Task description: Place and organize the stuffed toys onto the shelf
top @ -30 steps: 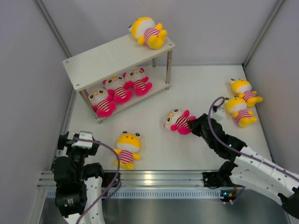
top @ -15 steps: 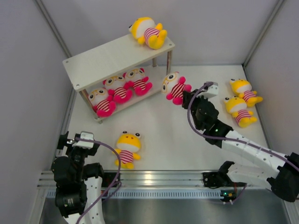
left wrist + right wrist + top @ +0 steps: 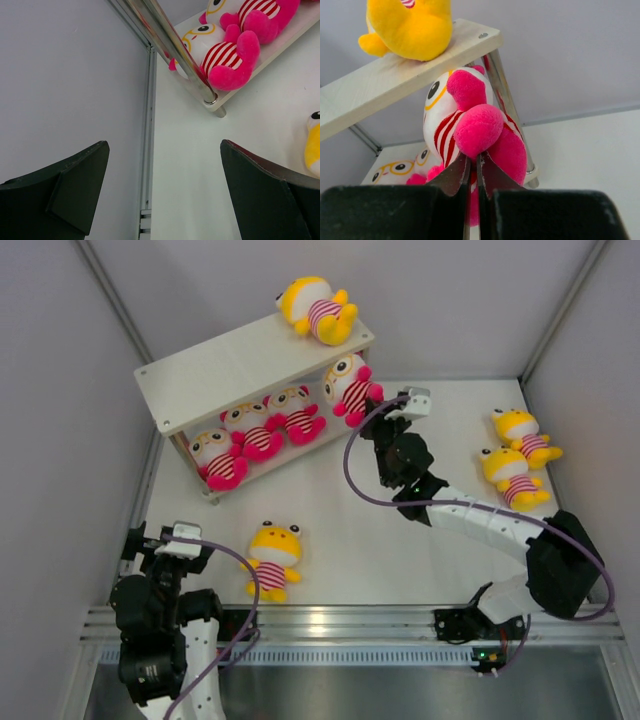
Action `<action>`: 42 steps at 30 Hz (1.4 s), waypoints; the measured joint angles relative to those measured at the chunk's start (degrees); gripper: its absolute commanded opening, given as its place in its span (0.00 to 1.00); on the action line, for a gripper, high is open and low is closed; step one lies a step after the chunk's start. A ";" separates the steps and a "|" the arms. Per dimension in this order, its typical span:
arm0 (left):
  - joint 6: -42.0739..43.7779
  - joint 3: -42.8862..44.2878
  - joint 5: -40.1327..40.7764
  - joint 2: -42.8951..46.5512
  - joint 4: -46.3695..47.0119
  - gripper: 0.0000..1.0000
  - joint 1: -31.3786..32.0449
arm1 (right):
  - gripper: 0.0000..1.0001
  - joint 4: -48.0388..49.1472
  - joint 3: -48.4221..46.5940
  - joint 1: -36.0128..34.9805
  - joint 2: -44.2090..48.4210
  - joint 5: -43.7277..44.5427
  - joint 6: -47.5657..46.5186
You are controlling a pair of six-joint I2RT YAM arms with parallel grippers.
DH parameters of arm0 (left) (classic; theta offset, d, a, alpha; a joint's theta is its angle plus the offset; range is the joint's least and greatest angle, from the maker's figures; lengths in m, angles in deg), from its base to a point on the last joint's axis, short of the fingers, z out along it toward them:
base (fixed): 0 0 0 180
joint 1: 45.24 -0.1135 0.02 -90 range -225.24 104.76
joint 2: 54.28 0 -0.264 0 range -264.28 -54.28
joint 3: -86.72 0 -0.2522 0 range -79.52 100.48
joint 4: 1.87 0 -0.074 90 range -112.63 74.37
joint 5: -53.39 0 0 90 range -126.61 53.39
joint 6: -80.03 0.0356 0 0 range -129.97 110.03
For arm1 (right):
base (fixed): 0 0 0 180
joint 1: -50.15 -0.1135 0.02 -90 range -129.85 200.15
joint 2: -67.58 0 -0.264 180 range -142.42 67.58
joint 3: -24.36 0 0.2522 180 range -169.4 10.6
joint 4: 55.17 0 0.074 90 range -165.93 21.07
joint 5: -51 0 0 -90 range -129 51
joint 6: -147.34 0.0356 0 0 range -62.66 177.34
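one pink toy [image 3: 470, 120] is hanging clamped in the right claw [image 3: 472, 172], shelf [image 3: 395, 75] sitting just ahead of it, left claw [image 3: 164, 165] gaping open.

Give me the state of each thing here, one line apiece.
Right gripper: shut on pink-limbed striped plush toy, held aloft.
Left gripper: open, empty.
Three pink plush toys: lying on lower board of off-white two-tier shelf.
Yellow-limbed plush toy: lying on top board.
Three yellow plush toys: lying on white table.
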 measured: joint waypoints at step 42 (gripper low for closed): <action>1.09 -3.04 -0.26 -0.79 0.02 0.99 -1.01 | 0.00 -3.39 -25.62 6.34 -38.64 -0.13 7.48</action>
